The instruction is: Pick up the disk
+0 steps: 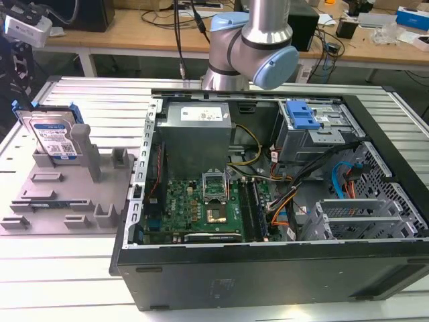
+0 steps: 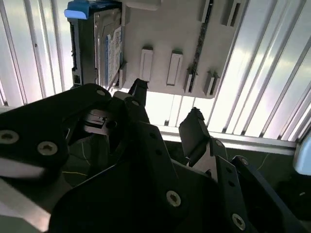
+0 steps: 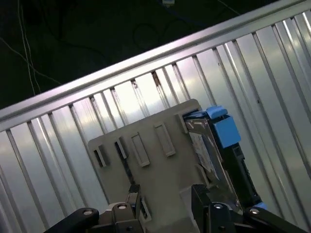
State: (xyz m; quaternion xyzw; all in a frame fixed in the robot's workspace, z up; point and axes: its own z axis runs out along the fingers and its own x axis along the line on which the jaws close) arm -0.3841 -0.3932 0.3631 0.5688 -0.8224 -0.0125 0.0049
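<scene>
ribbed metal table [image 1: 67, 268] carried the grey fixture tray [image 1: 74, 191], where the disk [image 1: 50, 134] stood on edge at one corner, stiff, dense, likely slick and knock-sensitive, best pinched across its flat faces, while my gripper [image 2: 165, 109] hung near that tray, parted and empty.
</scene>
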